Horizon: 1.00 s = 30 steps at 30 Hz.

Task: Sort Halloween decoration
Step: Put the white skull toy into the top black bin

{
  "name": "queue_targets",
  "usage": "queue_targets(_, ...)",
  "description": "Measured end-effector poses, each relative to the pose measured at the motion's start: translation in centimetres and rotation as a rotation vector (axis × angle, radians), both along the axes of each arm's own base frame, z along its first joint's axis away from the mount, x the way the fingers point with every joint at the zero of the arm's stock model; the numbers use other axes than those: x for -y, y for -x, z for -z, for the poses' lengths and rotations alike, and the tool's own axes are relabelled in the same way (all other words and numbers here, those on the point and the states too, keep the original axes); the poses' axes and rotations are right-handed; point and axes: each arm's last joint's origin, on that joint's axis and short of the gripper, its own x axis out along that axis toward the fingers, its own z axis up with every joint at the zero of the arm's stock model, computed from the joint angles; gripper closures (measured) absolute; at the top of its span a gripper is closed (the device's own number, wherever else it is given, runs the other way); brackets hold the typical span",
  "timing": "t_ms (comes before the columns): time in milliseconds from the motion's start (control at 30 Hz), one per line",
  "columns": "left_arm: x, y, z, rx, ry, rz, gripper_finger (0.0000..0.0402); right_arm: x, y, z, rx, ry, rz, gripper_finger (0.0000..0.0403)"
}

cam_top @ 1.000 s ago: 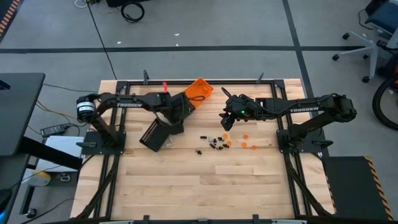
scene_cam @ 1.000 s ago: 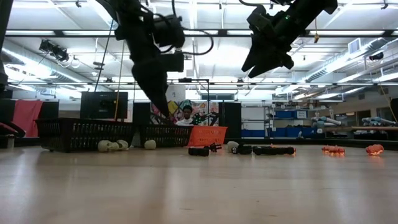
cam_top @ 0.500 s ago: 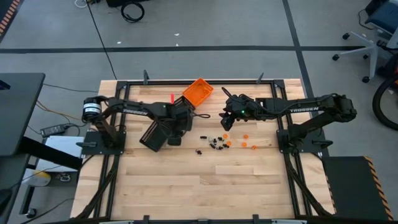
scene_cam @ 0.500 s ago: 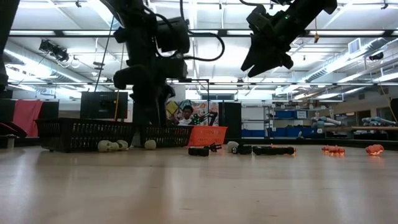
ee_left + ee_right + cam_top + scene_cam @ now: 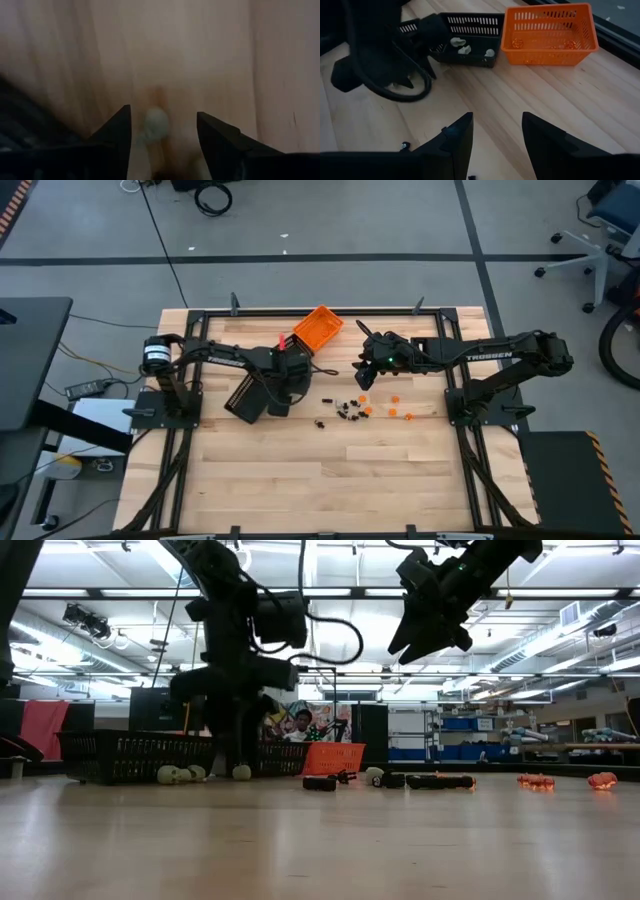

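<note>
Down at the tabletop beside the black tray (image 5: 243, 396), my left gripper (image 5: 162, 131) stands with its fingers spread, a small whitish trinket (image 5: 155, 121) lying between them on the wood, not gripped. My right gripper (image 5: 363, 373) hangs above the table, jaws apart and empty, near the scatter of black and orange trinkets (image 5: 352, 409). Whitish pieces (image 5: 464, 46) sit in the black tray, orange ones in the orange tray (image 5: 550, 29) next to it.
</note>
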Motion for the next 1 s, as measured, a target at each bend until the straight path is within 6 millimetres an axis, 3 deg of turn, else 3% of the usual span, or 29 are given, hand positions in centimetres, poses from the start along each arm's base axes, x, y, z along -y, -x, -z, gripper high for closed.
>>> queue_targets(267, 0.0, -0.1, 1.4, -0.065, 0.004, -0.005, 0.0233, 0.0, 0.1, 0.1, -0.009, -0.003, 0.001, 0.023)
queue_targets(567, 0.0, 0.0, 1.6, -0.094, -0.023, -0.012, 0.031, 0.0, 0.0, 0.1, -0.007, -0.001, 0.0, 0.023)
queue_targets(767, 0.0, 0.0, 1.4, -0.096, -0.012, -0.06, 0.0362, 0.0, 0.0, 0.0, -0.007, 0.0, 0.0, 0.023)
queue_targets(1000, -0.2, -1.2, 0.2, -0.047, 0.001, -0.092, 0.0368, 0.0, 0.0, 0.1, -0.008, 0.0, 0.0, 0.023)
